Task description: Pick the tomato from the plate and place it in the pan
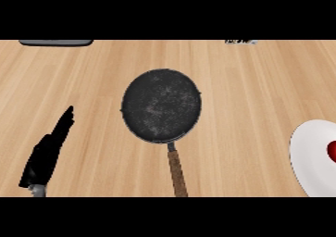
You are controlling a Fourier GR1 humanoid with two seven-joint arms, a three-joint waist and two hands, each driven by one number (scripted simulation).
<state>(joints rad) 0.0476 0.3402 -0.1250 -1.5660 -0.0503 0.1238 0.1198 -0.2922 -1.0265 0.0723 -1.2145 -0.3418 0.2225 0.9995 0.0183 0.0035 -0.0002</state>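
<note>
left hand [44,158], 8 o'clock: fingers straight, together, holding nothing. pan [160,105], centre, handle to 6. plate [308,155], 4 o'clock, tomato [335,152] on it.

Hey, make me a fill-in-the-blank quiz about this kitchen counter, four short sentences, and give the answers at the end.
1. The tomato lies on a white ____.
2. The pan has a brown ____ pointing toward the robot.
3. The only hand in view is the robot's ____ one, its fingers straight.
4. The tomato is to the ____ of the pan.
Missing words: plate; handle; left; right.
</note>
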